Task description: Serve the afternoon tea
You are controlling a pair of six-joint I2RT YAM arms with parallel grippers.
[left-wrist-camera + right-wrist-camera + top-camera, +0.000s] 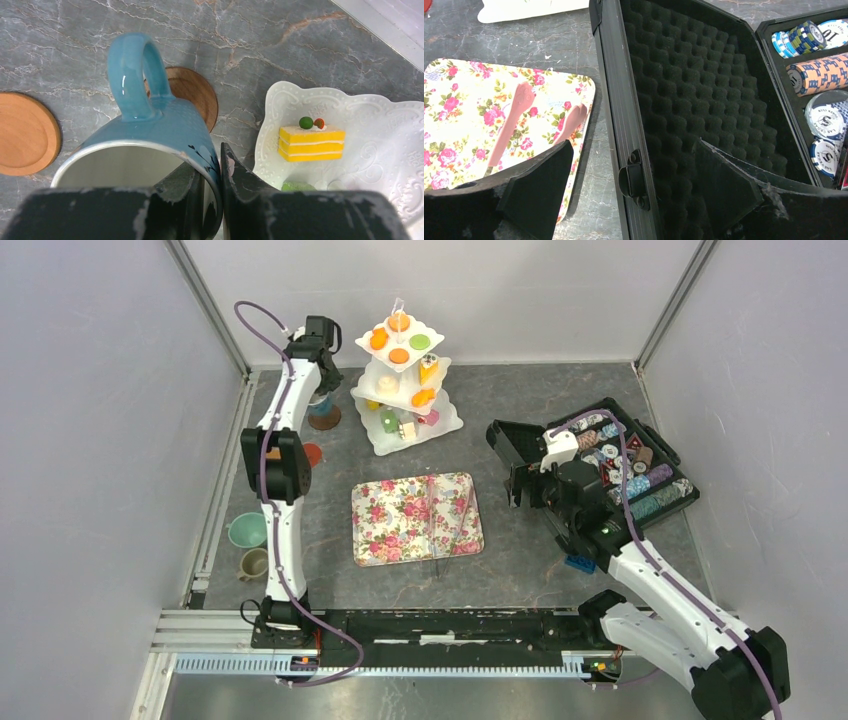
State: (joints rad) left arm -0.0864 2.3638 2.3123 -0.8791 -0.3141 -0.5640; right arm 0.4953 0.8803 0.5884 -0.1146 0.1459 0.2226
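My left gripper point(322, 390) is shut on the rim of a teal cup point(150, 130), one finger inside and one outside point(212, 160). The cup hangs over a brown saucer point(195, 90) at the far left, which also shows in the top view point(324, 422). An orange saucer point(25, 132) lies beside it. A white tiered stand point(405, 435) carries orange, green and yellow toy cakes; a yellow cake point(311, 142) sits on its bottom plate point(280, 100). A green cup point(246, 530) and a tan cup point(253, 563) stand at the near left. My right gripper point(633, 145) is open and empty over the case's lid.
A floral tray point(395, 525) with pink tongs point(514, 120) lies in the middle. An open black hard case point(600, 465) with patterned discs point(824, 75) stands on the right, its latch point(634, 177) between my right fingers. A small blue brick point(578, 563) lies near the right arm.
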